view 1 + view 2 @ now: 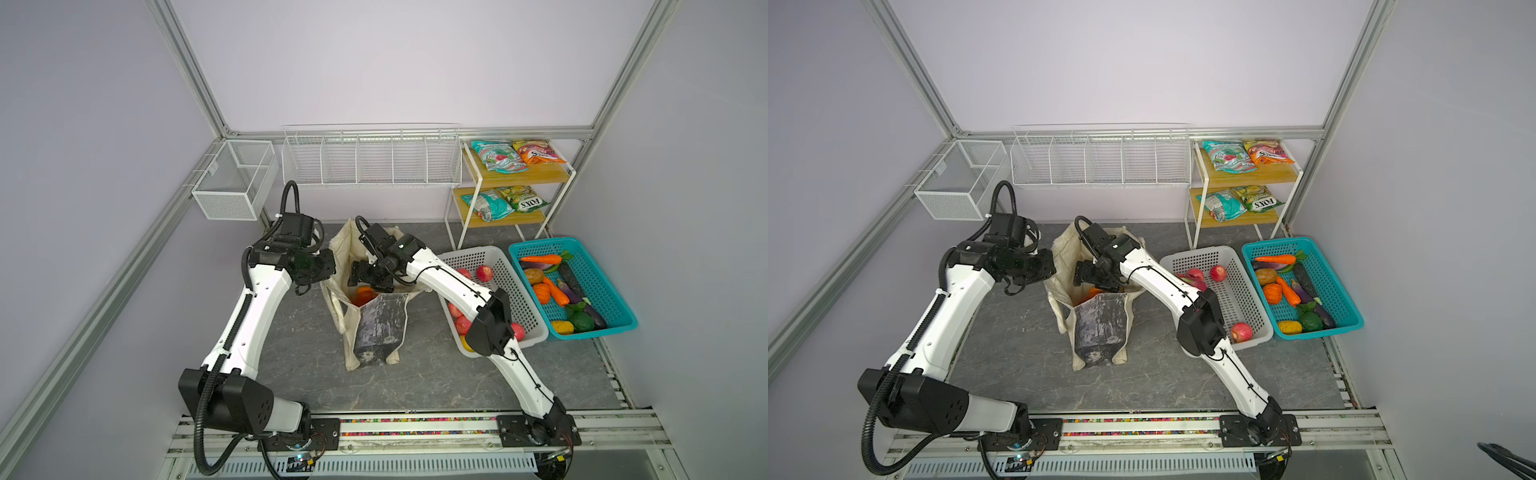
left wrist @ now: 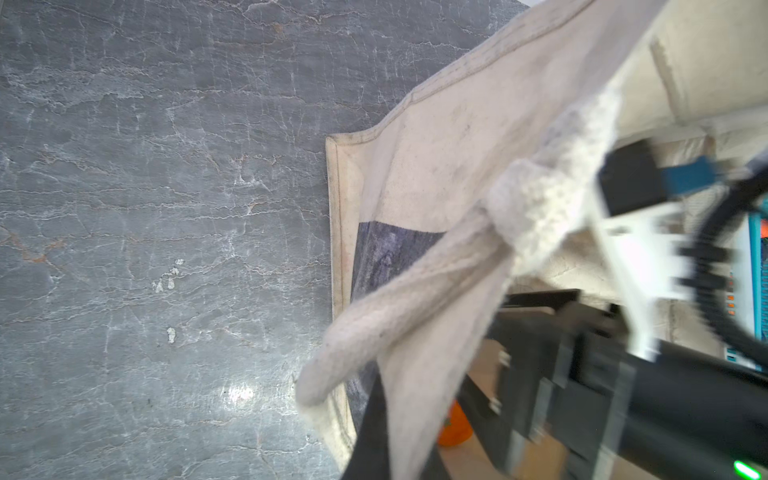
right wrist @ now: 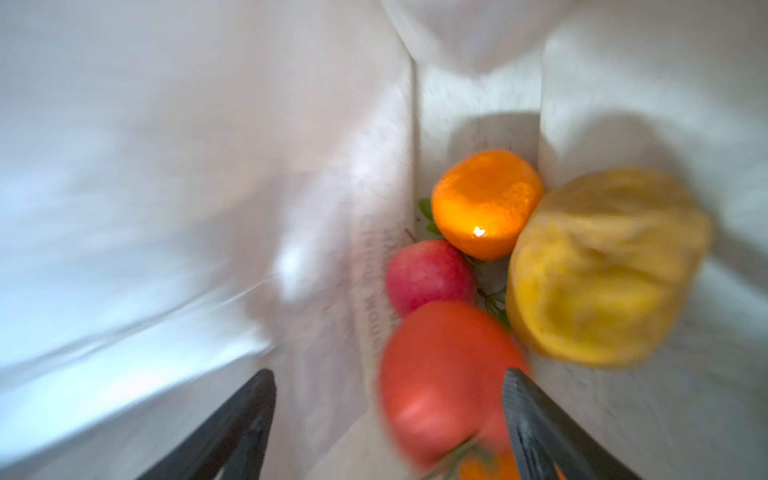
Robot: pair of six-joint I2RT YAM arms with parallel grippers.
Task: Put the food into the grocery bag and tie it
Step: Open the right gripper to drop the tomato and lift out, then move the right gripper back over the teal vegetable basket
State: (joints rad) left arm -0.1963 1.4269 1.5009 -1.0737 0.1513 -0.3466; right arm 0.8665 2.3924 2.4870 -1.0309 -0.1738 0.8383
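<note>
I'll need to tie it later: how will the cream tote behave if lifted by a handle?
Probably floppy: the cream tote sags and creases in both top views. Its woven handle hangs limp, so it should bend easily. The orange, apple and yellow fruit inside likely weigh the bottom down, so the mouth may pull shut.

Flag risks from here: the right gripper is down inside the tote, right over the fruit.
1. The right gripper sits open inside the grocery bag. As it pulls out, its fingers could snag the rim and tip the bag.
2. The left gripper seems to pinch that rim. If it slips, the mouth may collapse onto the right gripper.
3. The tomato lies by one finger, so closing now could catch it.
</note>
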